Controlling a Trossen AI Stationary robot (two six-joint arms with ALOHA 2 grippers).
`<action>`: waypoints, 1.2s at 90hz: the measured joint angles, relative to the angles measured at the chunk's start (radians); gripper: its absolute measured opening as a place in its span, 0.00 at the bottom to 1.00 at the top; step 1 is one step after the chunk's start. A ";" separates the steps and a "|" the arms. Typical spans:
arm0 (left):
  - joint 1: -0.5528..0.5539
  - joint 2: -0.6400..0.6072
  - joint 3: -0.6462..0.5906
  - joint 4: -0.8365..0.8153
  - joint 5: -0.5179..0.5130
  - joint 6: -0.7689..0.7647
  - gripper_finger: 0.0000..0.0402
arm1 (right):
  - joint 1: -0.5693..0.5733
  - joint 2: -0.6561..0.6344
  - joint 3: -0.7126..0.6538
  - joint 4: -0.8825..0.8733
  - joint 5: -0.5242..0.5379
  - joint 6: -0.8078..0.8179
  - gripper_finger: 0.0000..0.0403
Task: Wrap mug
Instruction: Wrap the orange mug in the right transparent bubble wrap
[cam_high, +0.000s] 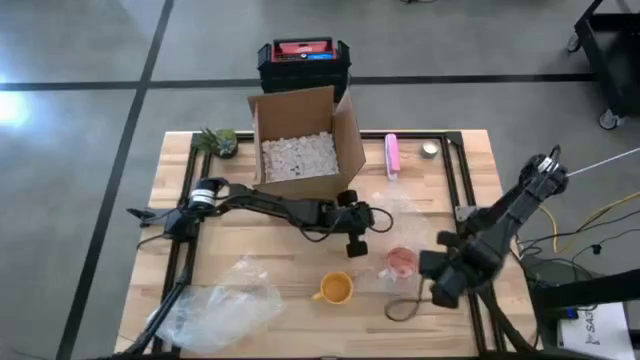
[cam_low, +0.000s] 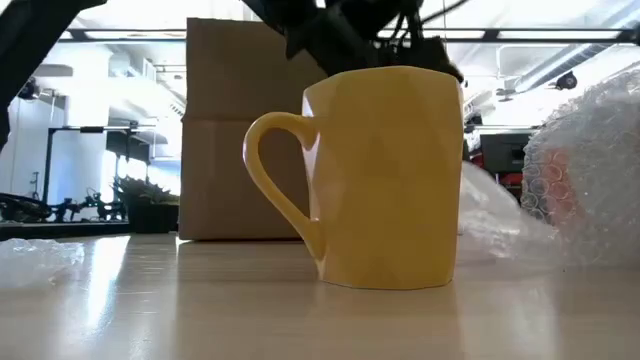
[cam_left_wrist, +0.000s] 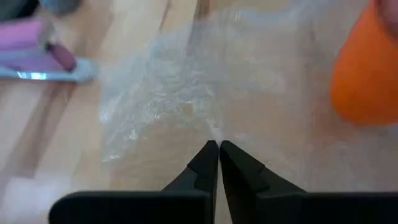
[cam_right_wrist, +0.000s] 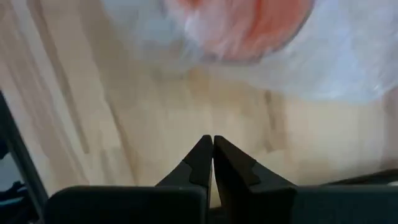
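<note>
High view is showing the left gripper (cam_high: 357, 222), fingers pinched together on the bubble wrap (cam_high: 385, 225); right gripper (cam_high: 447, 282), fingers closed empty, is waiting. Next: drawing wrap over the orange mug (cam_high: 401, 262).

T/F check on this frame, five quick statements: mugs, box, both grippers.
1. The yellow mug is wrapped in bubble wrap. False: it stands bare on the table.
2. The cardboard box is open and holds white packing fill. True.
3. The left gripper is wide open. False: its fingers are shut.
4. The orange mug sits in bubble wrap. True.
5. The right gripper holds the yellow mug. False: it is shut, holding nothing, near the orange mug.
</note>
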 joint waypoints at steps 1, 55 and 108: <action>0.000 0.000 0.003 0.001 0.002 0.000 0.00 | 0.004 0.000 -0.005 0.012 0.009 0.005 0.00; -0.090 0.008 0.032 0.233 0.289 -0.024 0.01 | -0.004 0.036 -0.112 0.237 0.238 -0.076 0.00; -0.113 0.102 0.029 0.325 0.288 -0.011 0.01 | -0.021 -0.026 0.115 -0.033 0.228 -0.063 0.00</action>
